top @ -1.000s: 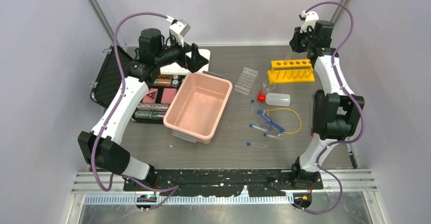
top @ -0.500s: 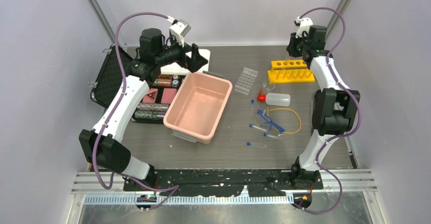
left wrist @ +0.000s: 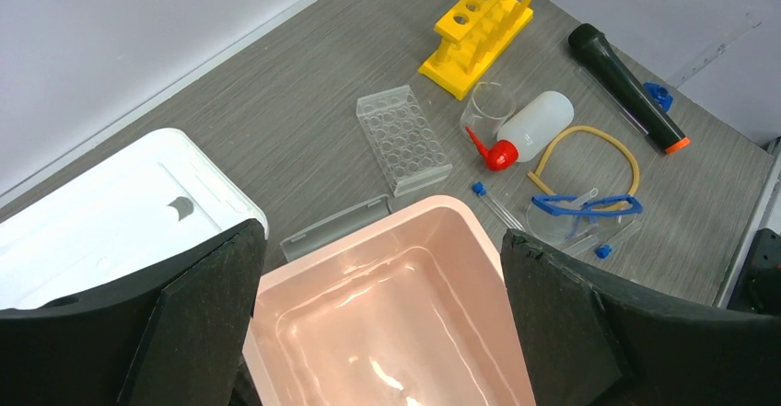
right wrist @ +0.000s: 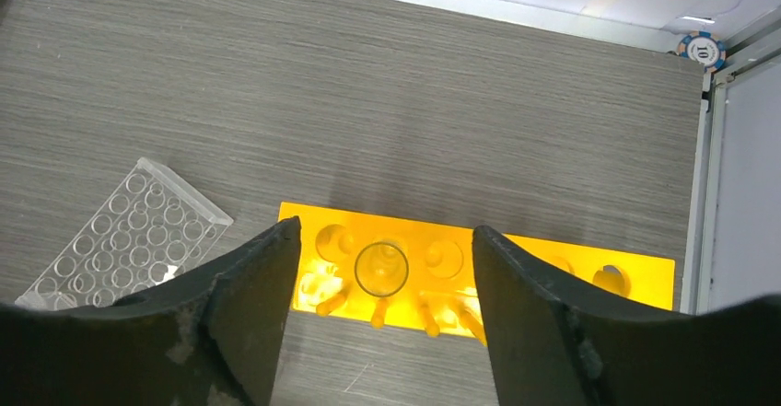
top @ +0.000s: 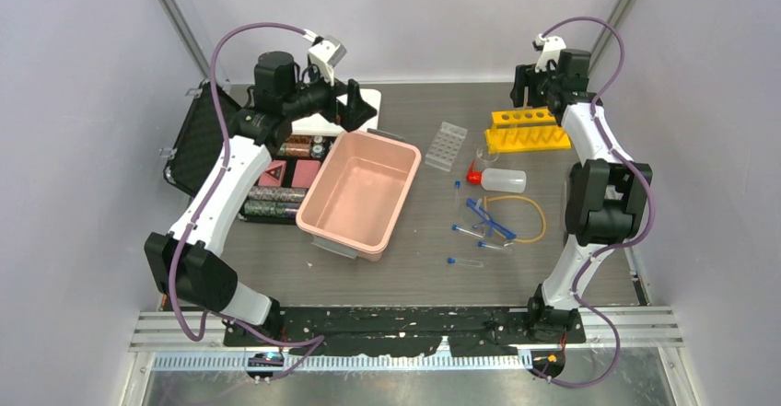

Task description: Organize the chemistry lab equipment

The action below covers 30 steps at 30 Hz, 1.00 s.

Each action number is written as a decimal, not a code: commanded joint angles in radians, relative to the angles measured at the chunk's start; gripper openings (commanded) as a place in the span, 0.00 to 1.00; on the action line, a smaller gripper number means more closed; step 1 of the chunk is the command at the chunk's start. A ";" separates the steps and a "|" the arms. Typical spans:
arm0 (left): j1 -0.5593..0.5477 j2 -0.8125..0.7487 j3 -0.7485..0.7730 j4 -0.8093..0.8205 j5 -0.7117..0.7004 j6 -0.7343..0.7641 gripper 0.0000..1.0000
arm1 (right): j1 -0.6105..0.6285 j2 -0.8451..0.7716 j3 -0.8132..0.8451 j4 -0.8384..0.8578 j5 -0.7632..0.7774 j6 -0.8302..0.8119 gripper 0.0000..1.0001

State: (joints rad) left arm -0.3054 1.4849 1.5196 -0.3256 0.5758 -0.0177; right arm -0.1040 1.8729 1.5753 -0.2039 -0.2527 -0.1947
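My right gripper (right wrist: 384, 231) hangs open over the yellow tube rack (right wrist: 571, 263). A clear test tube (right wrist: 381, 269) stands in the rack's second hole, between the fingers and touching neither. From above, the rack (top: 528, 130) is at the back right under that gripper (top: 527, 82). The clear tube tray (top: 446, 144), red-capped squeeze bottle (top: 502, 180), blue safety glasses (top: 488, 219), yellow tubing (top: 543, 222) and several blue-capped tubes (top: 465, 261) lie on the table. My left gripper (left wrist: 382, 236) is open and empty above the pink tub (left wrist: 442, 205).
The tub's white lid (left wrist: 110, 213) lies behind the tub. A black case of poker chips (top: 276, 194) sits at the left. A black microphone with an orange end (left wrist: 626, 88) lies at the right edge. A small clear glass vessel (left wrist: 486, 107) stands by the bottle.
My right gripper has opened and let go of the tube, which now stands in the rack. The right wrist shifted slightly down. The left arm has not moved.
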 commanded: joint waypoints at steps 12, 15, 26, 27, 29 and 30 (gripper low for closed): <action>0.008 -0.039 -0.003 0.007 -0.022 0.037 1.00 | -0.116 -0.337 0.138 -0.570 -0.037 -0.115 0.87; 0.008 -0.066 -0.040 0.017 -0.013 0.026 1.00 | -0.129 -0.369 0.105 -0.757 -0.054 -0.186 0.84; 0.008 -0.147 -0.179 0.061 0.021 -0.026 0.99 | -0.158 -0.427 -0.239 -0.901 0.128 -0.335 0.53; 0.008 -0.149 -0.186 0.063 0.022 -0.029 1.00 | -0.159 -0.422 -0.273 -0.886 0.146 -0.325 0.50; 0.008 -0.152 -0.194 0.063 0.020 -0.035 1.00 | -0.159 -0.413 -0.322 -0.828 0.198 -0.315 0.44; 0.008 -0.152 -0.199 0.063 0.019 -0.038 0.99 | -0.160 -0.408 -0.337 -0.792 0.230 -0.312 0.42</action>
State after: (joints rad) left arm -0.3027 1.3674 1.3350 -0.3176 0.5766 -0.0288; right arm -0.2581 1.4643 1.2884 -1.0836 -0.1463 -0.4995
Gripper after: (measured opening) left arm 0.994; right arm 0.456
